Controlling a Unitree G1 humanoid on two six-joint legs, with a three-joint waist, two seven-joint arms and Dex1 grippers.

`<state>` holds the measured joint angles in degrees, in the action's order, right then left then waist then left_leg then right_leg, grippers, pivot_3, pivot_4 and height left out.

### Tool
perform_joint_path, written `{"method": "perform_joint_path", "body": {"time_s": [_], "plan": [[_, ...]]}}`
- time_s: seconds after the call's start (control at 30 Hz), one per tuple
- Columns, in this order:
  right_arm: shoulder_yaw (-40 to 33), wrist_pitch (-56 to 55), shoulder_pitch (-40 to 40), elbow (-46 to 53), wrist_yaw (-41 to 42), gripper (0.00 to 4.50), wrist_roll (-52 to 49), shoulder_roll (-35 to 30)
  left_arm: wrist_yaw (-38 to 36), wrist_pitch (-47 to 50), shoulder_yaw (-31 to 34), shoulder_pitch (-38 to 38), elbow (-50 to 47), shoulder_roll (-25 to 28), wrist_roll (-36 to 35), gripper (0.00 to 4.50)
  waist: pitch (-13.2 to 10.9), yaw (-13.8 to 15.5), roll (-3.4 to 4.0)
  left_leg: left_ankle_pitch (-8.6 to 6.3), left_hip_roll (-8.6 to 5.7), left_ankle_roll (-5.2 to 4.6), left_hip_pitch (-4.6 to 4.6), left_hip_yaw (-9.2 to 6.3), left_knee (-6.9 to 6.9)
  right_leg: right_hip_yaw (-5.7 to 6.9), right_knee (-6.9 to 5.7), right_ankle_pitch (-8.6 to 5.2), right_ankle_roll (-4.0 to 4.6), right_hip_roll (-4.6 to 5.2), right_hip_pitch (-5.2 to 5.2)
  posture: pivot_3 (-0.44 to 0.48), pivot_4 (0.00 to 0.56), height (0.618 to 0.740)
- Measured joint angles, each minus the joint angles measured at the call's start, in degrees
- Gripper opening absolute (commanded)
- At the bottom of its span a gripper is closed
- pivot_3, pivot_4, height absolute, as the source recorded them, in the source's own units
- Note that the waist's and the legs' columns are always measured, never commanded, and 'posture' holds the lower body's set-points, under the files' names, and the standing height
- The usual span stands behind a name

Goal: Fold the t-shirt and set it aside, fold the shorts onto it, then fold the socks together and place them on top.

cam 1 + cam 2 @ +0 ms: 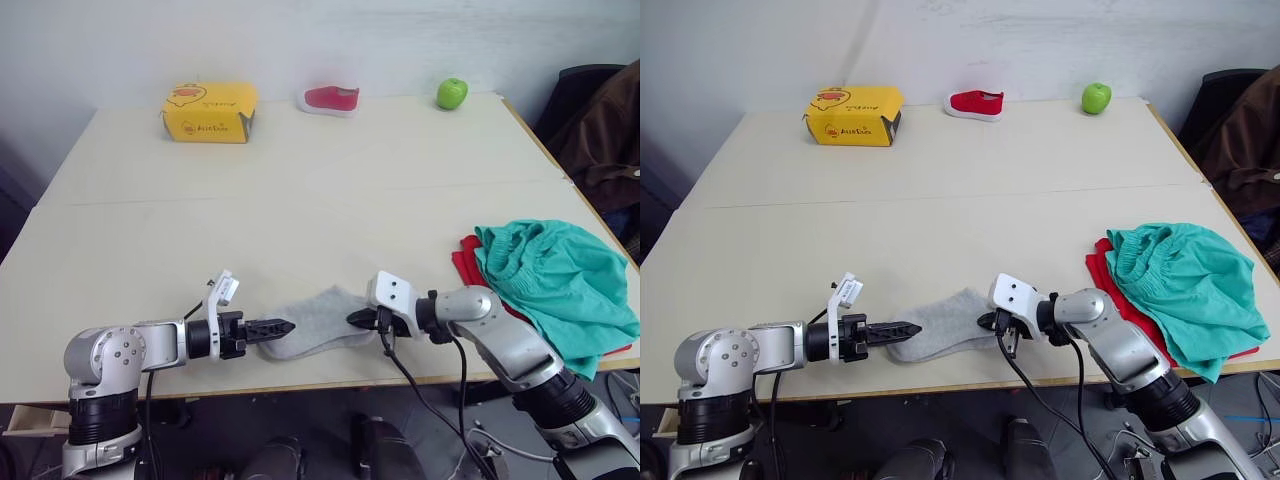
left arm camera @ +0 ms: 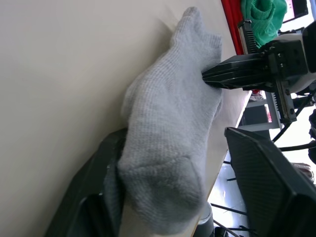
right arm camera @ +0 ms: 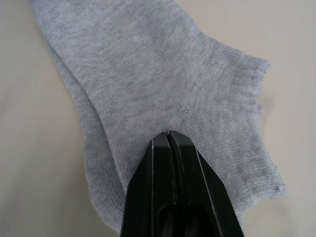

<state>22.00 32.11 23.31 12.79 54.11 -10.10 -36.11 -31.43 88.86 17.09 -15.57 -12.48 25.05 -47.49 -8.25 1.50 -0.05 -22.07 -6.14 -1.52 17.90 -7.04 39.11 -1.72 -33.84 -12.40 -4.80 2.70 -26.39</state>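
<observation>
While the right gripper (image 3: 170, 136) is seen with its two fingers pressed together, tip resting on the grey knit, it cannot be confirmed whether a fold of cloth is pinched between them or the tip merely bears down on it. The left gripper (image 2: 163, 163) is spread wide: one finger (image 2: 94, 187) lies under the toe end of the socks (image 1: 320, 322), the other finger (image 2: 269, 173) stands clear of the cloth, so nothing is clamped on that side.

From the head views, the socks are laid near the front edge of the table (image 1: 300, 190), stacked one on the other, with the long axis running roughly from 9 o'clock to 3 o'clock. The left gripper is met at the 9 o'clock end and the right gripper at the 3 o'clock end; both are in contact, neither being nearer. The folded pile lies at about 3 o'clock from the socks, well apart: the shorts (image 1: 555, 280) are heaped on the t-shirt (image 1: 466, 262), of which a red edge is exposed. It is judged that placement must be made towards 3 o'clock, on the right arm's side.

At 12 o'clock, well apart along the far edge, a yellow box (image 1: 208, 112), a small red shoe (image 1: 330, 99) and a green apple (image 1: 452, 94) are set.

The lower sock is largely covered by the upper one, and its outline is hard to make out. The t-shirt's fold cannot be assessed under the shorts.
</observation>
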Motion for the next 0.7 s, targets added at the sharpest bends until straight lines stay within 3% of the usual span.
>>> {"method": "perform_joint_path", "body": {"time_s": [0.23, 0.4, 0.7], "plan": [[-0.1, 0.0, 0.0, -0.1, -0.1, 0.0, 0.0, 0.4, 0.6, 3.8, 0.7, -1.3, 0.0, 0.0, -2.4, 0.05, 0.0, 0.0, -0.04, -0.03, 0.1, 0.08, 0.06, -0.01, 0.0, 0.03, -0.03, -0.04, 0.07, -0.08, -0.09, 0.0, 0.15, 0.74], [-0.1, 0.0, 0.0, -0.2, -0.2, 0.0, 0.0, 0.7, 0.9, 3.9, -1.1, -10.8, 0.8, 3.8, -3.3, 0.02, -0.1, -0.1, -0.1, -0.04, 0.09, 0.13, 0.06, -0.01, -0.01, 0.03, -0.05, -0.05, 0.08, -0.09, -0.11, 0.0, 0.15, 0.74], [0.0, -0.8, 0.1, -0.7, -0.2, 0.0, 0.0, 1.0, -0.8, 3.5, -15.2, -24.8, 5.8, 4.8, -3.9, 0.02, -0.1, -0.2, -0.11, -0.04, 0.1, 0.14, 0.09, -0.02, -0.02, 0.02, -0.02, -0.05, 0.08, -0.11, -0.14, 0.0, 0.15, 0.74]]}}
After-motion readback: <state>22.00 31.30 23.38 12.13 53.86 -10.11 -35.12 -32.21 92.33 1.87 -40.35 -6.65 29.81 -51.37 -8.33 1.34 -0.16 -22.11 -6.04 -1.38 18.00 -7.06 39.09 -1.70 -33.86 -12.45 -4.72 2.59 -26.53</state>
